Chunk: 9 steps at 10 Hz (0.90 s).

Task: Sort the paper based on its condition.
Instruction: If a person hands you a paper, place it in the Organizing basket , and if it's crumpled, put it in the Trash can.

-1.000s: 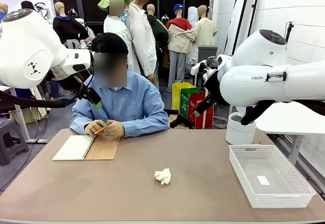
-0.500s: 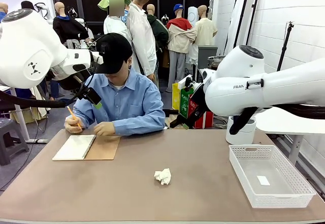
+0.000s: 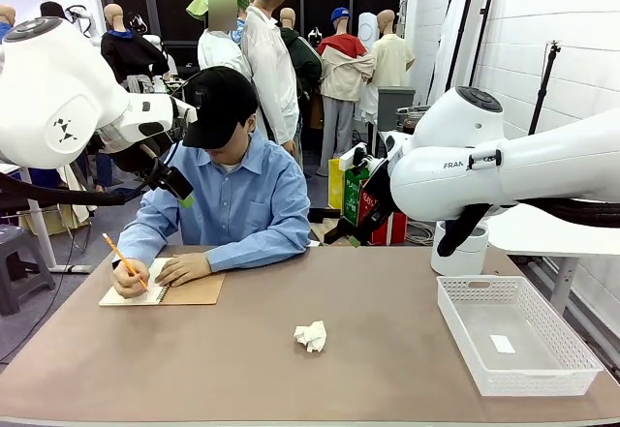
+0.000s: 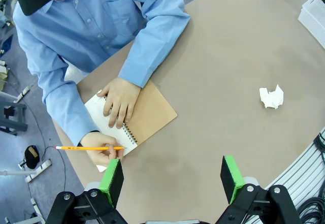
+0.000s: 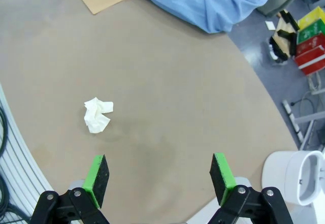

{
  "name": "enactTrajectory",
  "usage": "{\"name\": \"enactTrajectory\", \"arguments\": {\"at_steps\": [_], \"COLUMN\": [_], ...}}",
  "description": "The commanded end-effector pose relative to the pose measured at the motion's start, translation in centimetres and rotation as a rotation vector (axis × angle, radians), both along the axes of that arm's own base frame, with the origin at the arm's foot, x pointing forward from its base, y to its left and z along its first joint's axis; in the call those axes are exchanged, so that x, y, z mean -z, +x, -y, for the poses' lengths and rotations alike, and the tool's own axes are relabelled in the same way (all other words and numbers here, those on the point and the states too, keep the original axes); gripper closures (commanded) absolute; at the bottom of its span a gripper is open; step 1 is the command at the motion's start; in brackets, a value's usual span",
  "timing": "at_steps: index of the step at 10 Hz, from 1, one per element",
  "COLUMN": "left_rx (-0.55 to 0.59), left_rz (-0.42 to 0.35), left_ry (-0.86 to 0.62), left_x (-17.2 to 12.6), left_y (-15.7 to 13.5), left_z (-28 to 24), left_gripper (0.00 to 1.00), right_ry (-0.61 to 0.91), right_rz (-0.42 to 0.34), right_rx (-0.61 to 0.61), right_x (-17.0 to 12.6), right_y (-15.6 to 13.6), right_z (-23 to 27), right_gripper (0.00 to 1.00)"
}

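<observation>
Toward the robot's side of the table, near its middle, the crumpled paper lies alone with bare tabletop open all round it. A white basket sits by the right edge, well apart from the paper, with a small white scrap flat on its floor. Near the far left edge the notebook lies open under the person's hands. Both arms hang high over the table. The left gripper has its jaws spread wide, and the right gripper is spread too, with the paper up and left of its fingers in its own view. Since a second ago the right arm has swung in toward the middle and the hand with the pencil has come down onto the page. The paper has not moved. The tabletop is plain matte brown, and a white block wall runs along the right.
</observation>
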State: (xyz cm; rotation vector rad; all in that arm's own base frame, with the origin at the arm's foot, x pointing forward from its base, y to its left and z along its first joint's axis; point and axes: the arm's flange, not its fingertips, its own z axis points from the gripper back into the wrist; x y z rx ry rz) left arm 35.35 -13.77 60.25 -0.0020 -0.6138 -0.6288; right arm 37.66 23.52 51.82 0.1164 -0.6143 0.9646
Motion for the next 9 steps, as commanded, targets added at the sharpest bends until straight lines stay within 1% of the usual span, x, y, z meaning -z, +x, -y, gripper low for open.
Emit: {"name": "enactTrajectory", "arguments": {"at_steps": [1, 2, 3, 5, 9], "left_rx": [0.008, 0.008, 0.008, 0.008, 0.008], "left_rz": [0.002, 0.002, 0.002, 0.002, 0.002], "left_ry": [-0.001, -0.001, -0.001, -0.001, -0.001], "left_x": [-0.1, -0.1, -0.1, -0.1, -0.1], "left_y": [-0.1, -0.1, -0.1, -0.1, -0.1], "left_z": [-0.1, -0.1, -0.1, -0.1, -0.1], "left_gripper": [0.0, 0.0, 0.0, 0.0, 0.0], "right_ry": [0.0, -0.009, -0.037, -0.076, -0.102], "right_rz": [0.0, -0.027, -0.044, -0.103, -0.18], "right_rx": [0.0, -0.03, -0.016, -0.066, -0.136], "right_x": [0.0, 1.0, 2.5, 5.5, 9.9], "right_y": [0.0, 0.6, 1.2, 2.0, 2.7], "right_z": [0.0, -1.0, -2.2, -4.8, -8.5], "right_gripper": [0.0, 0.0, 0.0, 0.0, 0.0]}}
